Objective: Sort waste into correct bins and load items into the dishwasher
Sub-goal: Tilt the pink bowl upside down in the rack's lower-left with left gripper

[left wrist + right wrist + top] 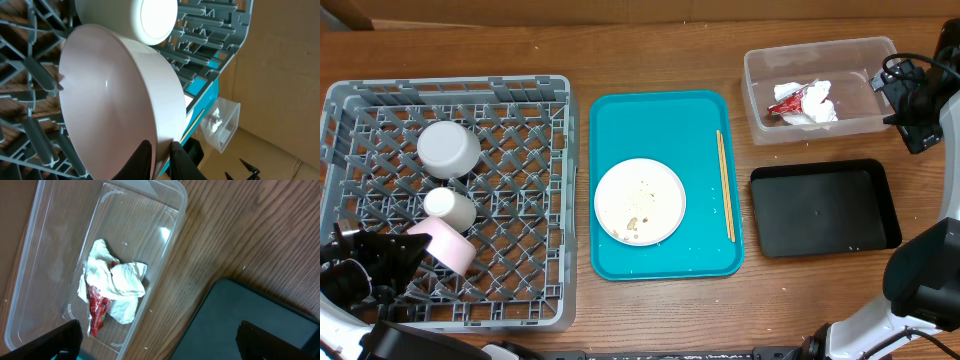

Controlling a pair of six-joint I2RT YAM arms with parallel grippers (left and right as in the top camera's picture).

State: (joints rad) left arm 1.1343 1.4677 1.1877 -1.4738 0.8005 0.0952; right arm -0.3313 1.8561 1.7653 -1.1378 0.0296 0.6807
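Left fingers (pixel 141 162) pinch the bowl (pixel 110 100) rim between rack (pixel 210 45) pegs, cup (pixel 150 20) beside; right fingers (pixel 55 342) spread above tub (pixel 135 225).

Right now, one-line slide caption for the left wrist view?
Left gripper grips the rim of a tilted bowl in the rack, cup behind it.

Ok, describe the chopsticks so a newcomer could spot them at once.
Find the teal tray in the middle of the table. Along its right edge, right of the white plate, lie the chopsticks. They are thin wooden sticks, the only long, narrow thing there.
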